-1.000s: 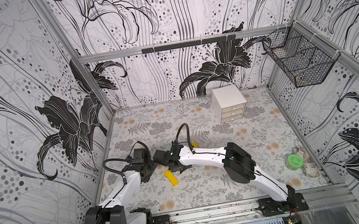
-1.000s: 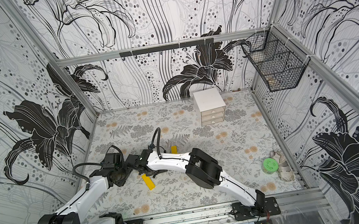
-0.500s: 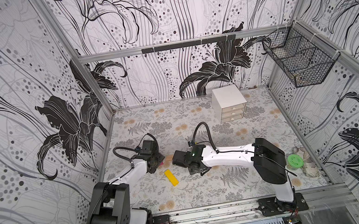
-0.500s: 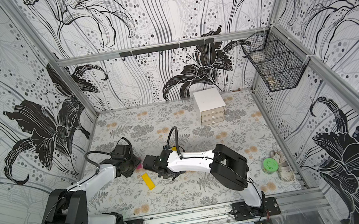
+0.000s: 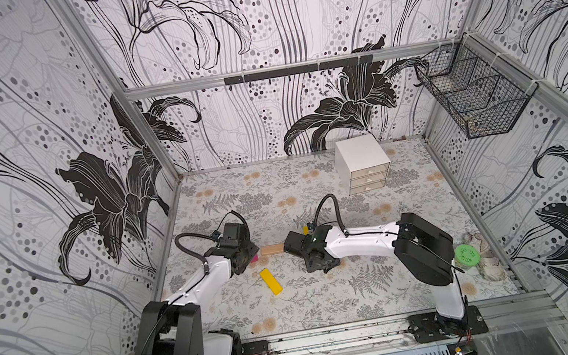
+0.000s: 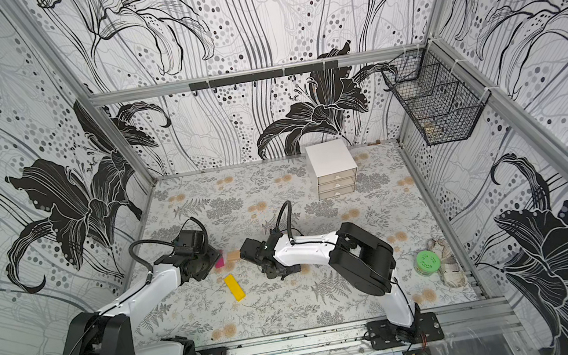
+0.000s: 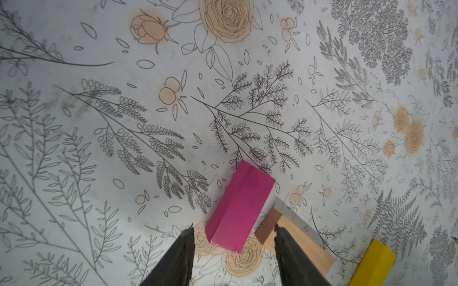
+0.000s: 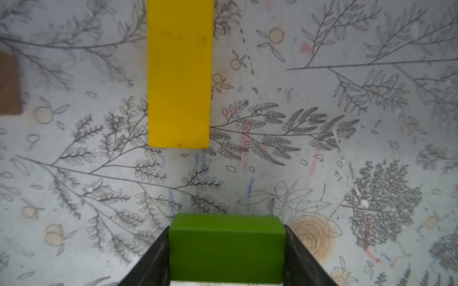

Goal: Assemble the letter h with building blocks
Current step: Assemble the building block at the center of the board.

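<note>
The right claw (image 8: 227,229) pinches the green block (image 8: 226,247) by its sides, a yellow block (image 8: 179,74) just ahead; light, stiff, likely slick (painted wood). Meanwhile the left claw (image 7: 234,229) stands spread astride the pink block (image 7: 241,205).

Magenta block (image 7: 239,208): painted, smooth, slight sheen. Tan block (image 7: 314,251): bare wood, matt. Green block (image 8: 226,247), yellow block (image 8: 179,74): painted, smooth, matt. Floor sheet (image 7: 99,123): printed, scuffed, colour-streaked. Wall basket (image 5: 474,98): black wire mesh.

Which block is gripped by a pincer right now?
The green block, clamped in the right pincer; magenta block, tan block and yellow blocks lie loose.
</note>
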